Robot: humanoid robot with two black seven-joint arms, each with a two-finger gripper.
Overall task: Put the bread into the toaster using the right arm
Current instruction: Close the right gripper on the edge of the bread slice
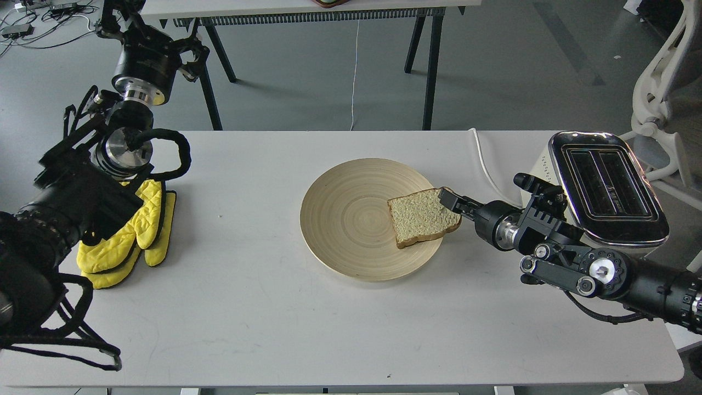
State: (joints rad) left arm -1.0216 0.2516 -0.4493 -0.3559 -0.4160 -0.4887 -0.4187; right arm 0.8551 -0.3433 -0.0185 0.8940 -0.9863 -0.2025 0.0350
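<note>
The bread (421, 218), a pale tan slice with a brown crust, lies flat on the right side of a round wooden plate (334, 219). The cream toaster (602, 184) with its chrome top and two empty slots stands at the table's right edge. My right arm (592, 269) reaches left from beside the toaster. The right gripper (448, 199) is at the bread's upper right corner, low over the plate rim. It looks slim and dark, and its fingers cannot be told apart. My left gripper (189, 55) is raised beyond the table's far left corner, its state unclear.
Yellow oven mitts (129, 233) lie at the table's left, under my left arm. The toaster's white cord (485, 162) runs over the back edge. Another table's legs (430, 66) stand behind, and a white chair (661, 88) is at the far right.
</note>
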